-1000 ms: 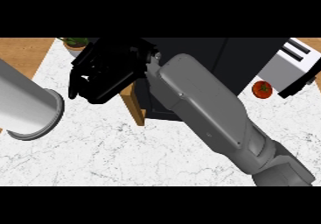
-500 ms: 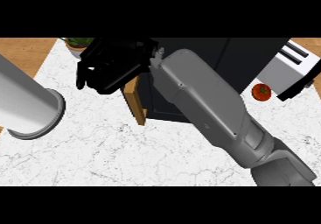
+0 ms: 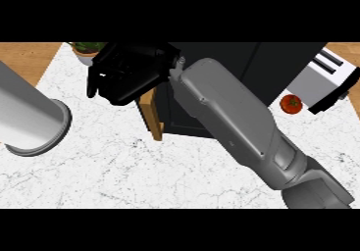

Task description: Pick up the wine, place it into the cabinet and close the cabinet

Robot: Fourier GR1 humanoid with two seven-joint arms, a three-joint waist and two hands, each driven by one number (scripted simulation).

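right hand (image 3: 124,73) at 11 o'clock, fingers curled, whether round anything could not be told | wine not visible | black cabinet (image 3: 211,63) at 12 o'clock, wooden door edge (image 3: 150,117) beneath hand | tall pale grey cylinder at 9 o'clock, left arm out of view | toaster (image 3: 327,78), tomato (image 3: 291,103) at 2 o'clock | potted plant (image 3: 87,48) at 11 o'clock

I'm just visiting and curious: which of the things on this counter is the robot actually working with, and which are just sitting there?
Part of the job:
- cabinet, dark, in the middle
- its wooden door, standing ajar
- right robot hand, at the door's upper end

Just lying about:
- tomato
- toaster
- potted plant

No wine bottle can be made out.
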